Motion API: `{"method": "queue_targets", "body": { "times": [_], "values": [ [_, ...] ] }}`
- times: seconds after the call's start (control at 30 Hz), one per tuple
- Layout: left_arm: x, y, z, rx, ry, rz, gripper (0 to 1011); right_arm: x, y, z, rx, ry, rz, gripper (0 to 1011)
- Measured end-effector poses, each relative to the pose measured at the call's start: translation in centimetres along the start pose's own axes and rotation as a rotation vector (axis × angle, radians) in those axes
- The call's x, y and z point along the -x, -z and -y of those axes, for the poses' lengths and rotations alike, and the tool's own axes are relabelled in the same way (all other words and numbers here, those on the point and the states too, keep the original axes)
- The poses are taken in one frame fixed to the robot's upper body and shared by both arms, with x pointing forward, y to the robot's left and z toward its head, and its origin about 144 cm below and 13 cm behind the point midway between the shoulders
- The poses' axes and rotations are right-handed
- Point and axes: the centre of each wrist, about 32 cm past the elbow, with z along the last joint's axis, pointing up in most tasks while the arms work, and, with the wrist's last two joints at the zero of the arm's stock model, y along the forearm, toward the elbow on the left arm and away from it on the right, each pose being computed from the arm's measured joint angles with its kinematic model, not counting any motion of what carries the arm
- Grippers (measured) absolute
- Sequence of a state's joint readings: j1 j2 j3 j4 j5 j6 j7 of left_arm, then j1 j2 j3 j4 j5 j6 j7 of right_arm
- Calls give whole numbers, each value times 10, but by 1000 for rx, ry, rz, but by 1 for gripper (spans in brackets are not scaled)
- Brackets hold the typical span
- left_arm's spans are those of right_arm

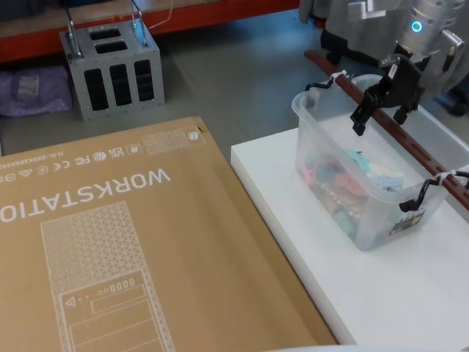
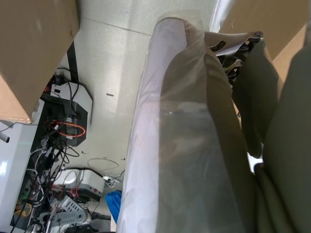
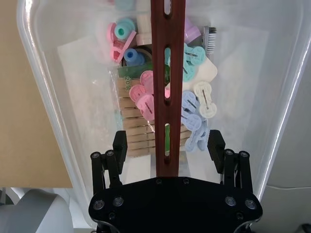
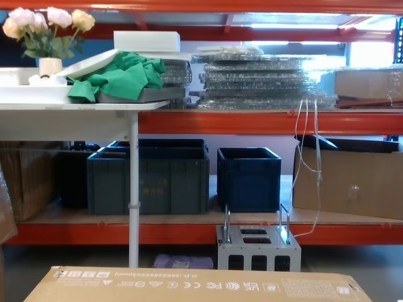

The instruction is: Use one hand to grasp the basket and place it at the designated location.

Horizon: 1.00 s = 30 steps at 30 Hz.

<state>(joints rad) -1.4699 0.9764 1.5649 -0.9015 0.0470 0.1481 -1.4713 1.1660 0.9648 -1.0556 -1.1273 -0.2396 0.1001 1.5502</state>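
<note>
Hovering over the basket's (image 1: 322, 150) brown handle (image 1: 410, 149), right hand (image 3: 167, 141) open, fingers (image 3: 120, 143) either side of the bar, untouching, coloured clips (image 3: 145, 96) inside, white counter (image 1: 293, 202) beneath.

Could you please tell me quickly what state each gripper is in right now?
Left gripper: cannot be told.
Right gripper: open, fingers either side of the bar handle of the basket, not yet closed on it.

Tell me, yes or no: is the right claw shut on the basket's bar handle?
No: the fingers of the right claw stand apart on either side of the handle, with a gap at each.
</note>
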Motion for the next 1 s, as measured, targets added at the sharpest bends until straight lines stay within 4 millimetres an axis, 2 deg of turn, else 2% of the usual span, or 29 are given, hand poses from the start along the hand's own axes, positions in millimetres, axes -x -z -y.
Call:
{"method": "queue_targets", "body": {
  "times": [0.5,1.0],
  "values": [
    [0,0,0,0,0,0,0,-4,2,-7,-40,-13,35,1001],
    [0,0,0,0,0,0,0,-4,1,-23,-49,-66,39,1001]
  ]
}}
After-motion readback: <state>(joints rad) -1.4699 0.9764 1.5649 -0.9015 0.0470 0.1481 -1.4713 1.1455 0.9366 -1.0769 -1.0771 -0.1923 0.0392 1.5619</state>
